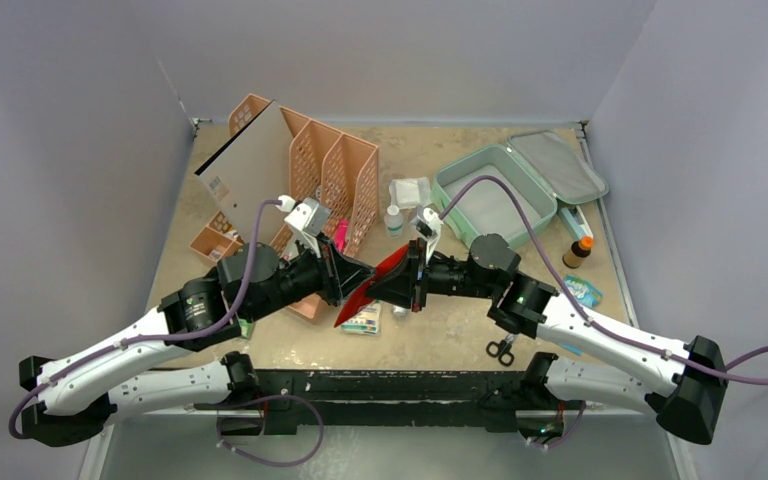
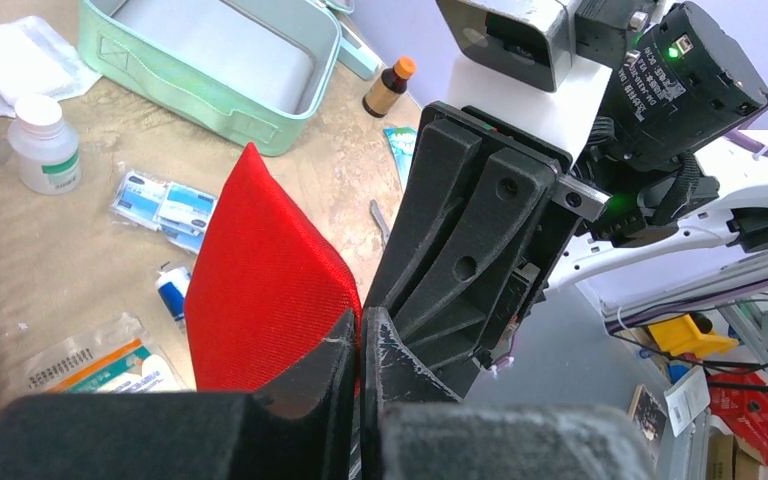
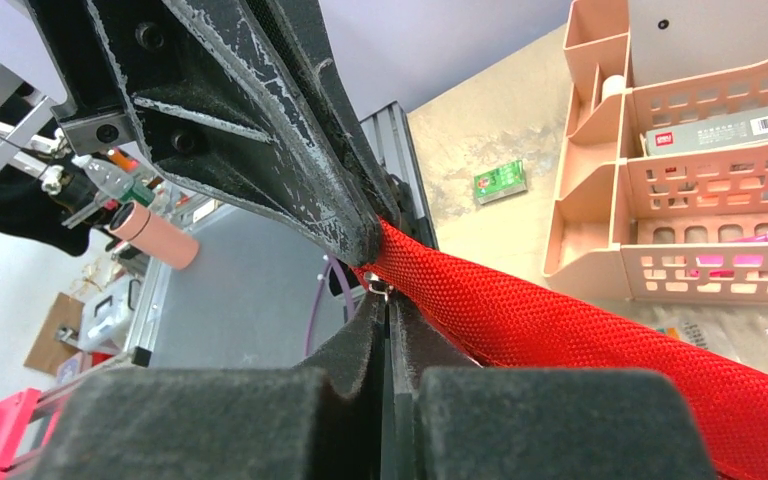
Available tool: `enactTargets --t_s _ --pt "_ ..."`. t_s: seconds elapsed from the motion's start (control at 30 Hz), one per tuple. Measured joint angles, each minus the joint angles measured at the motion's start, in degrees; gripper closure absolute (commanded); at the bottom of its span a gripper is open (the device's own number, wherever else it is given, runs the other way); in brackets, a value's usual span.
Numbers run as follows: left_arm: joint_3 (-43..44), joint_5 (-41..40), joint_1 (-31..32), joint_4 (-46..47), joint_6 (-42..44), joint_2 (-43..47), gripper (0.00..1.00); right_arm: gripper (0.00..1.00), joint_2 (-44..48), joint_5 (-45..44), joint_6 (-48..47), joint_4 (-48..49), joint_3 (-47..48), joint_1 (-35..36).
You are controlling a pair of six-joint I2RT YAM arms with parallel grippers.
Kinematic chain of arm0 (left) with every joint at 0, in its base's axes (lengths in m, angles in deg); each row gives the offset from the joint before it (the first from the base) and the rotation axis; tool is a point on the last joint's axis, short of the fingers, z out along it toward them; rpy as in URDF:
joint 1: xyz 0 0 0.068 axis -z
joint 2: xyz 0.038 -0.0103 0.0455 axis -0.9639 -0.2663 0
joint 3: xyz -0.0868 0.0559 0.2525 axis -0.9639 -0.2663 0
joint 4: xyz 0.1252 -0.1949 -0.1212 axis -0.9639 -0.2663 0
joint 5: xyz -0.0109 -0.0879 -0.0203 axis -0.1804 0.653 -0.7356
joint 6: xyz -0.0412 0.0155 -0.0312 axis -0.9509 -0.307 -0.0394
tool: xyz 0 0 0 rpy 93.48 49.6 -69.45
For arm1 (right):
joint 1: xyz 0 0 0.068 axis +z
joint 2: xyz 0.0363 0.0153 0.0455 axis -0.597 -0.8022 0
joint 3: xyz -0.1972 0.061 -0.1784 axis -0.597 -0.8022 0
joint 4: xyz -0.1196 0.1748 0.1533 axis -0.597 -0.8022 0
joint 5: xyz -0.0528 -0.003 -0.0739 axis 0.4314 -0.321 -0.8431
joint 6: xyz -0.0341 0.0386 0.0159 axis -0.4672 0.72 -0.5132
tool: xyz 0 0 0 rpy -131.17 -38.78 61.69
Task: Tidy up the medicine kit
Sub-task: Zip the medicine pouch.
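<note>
Medicine kit (image 1: pixel 444 192), lid open, upper right of top view; left tool (image 1: pixel 348 278) and right tool (image 1: pixel 407 278) meet centrally on red pouch (image 1: pixel 388 266). Left wrist: left tool clamps red pouch (image 2: pixel 260 290). Right wrist: right tool pinches its edge. Medicine kit likely light, stiff-walled; grip rim.

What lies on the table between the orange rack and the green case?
In the top view, a white packet and a small white bottle lie between the rack and the case.
</note>
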Motion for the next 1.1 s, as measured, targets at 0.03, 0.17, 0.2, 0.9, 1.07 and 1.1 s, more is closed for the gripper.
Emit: enactTargets --t_s 0.03,0.17,0.2,0.9,1.07,1.1 --pt "0.0 0.0 0.0 0.0 0.0 0.0 1.0 1.0 0.0 0.0 0.0 0.0 0.0 0.0" --pt "0.2 0.2 0.0 -0.2 0.0 0.0 1.0 1.0 0.1 -0.2 0.1 0.2 -0.1 0.0" --pt "0.5 0.2 0.0 -0.5 0.1 0.0 1.0 1.0 0.5 -0.5 0.2 0.2 -0.4 0.0" --pt "8.0 4.8 0.2 -7.7 4.8 -0.5 1.0 1.0 2.5 -7.8 -1.9 -6.4 -1.6 -0.4" --pt "9.9 6.0 0.2 -9.2 6.4 -2.4 0.72 1.0 1.0 -7.8 -1.8 -6.2 -0.7 -0.4" --pt "10.9 5.8 0.2 -10.3 6.6 -3.3 0.67 1.0 1.0 -7.8 -1.8 -6.2 -0.5 -0.4"
